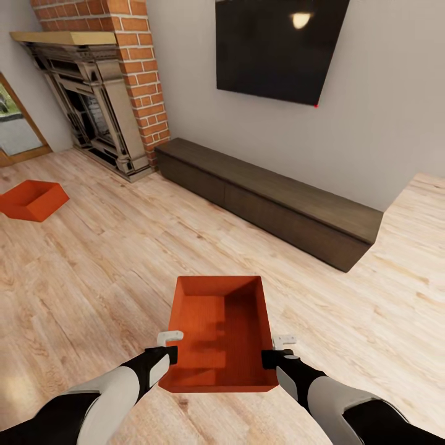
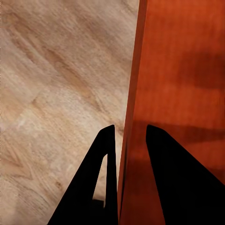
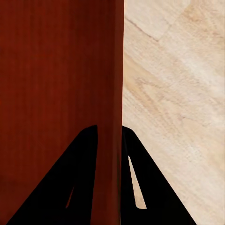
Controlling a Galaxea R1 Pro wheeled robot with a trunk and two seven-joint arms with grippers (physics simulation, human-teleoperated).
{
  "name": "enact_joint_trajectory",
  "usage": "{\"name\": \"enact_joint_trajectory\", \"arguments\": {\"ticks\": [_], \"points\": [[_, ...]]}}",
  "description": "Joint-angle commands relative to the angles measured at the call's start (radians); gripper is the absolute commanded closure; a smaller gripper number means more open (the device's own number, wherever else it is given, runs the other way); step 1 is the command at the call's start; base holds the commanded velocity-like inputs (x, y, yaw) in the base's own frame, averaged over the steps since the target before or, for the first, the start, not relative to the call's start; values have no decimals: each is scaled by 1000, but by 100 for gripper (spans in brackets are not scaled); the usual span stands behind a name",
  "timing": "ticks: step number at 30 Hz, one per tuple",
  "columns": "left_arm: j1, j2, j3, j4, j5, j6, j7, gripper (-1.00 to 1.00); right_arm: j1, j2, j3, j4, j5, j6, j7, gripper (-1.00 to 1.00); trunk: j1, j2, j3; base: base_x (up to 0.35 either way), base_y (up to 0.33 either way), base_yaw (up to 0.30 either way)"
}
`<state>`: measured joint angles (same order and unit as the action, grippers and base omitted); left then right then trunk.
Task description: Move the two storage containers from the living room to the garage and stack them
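Note:
One orange-red storage container (image 1: pixel 219 321) hangs in front of me over the light wood living room floor, its open top facing up. My left gripper (image 1: pixel 170 347) is shut on its left wall and my right gripper (image 1: pixel 278 350) is shut on its right wall. In the left wrist view, the left gripper (image 2: pixel 129 129) has its black fingers on either side of the container (image 2: pixel 183 70) wall. The right wrist view shows the right gripper (image 3: pixel 110 127) pinching the container (image 3: pixel 56 70) wall the same way. The other storage container (image 1: pixel 32 199) sits on the planks at far left.
A red-brick fireplace (image 1: pixel 105 93) stands at the back left, beside a wood-framed glass door (image 1: pixel 15 127). A long, low dark bench (image 1: pixel 266 198) runs along the wall under a black TV (image 1: pixel 278 46). Open wood floor (image 1: pixel 111 266) lies between me and them.

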<state>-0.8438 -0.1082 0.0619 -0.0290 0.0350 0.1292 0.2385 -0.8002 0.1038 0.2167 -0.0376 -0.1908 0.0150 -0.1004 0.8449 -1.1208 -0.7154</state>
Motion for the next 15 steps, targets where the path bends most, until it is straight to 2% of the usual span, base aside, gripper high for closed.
{"name": "enact_joint_trajectory", "arguments": {"ticks": [1,15], "points": [[0,7,-3,0,2,6,16,100,-1,-4,16,-2,-4,0,-5,100,-4,7,3,0,0,0],[0,7,-2,0,2,6,16,100,-1,-5,16,-2,-4,1,-5,100,-58,105,46,0,0,0]]}}
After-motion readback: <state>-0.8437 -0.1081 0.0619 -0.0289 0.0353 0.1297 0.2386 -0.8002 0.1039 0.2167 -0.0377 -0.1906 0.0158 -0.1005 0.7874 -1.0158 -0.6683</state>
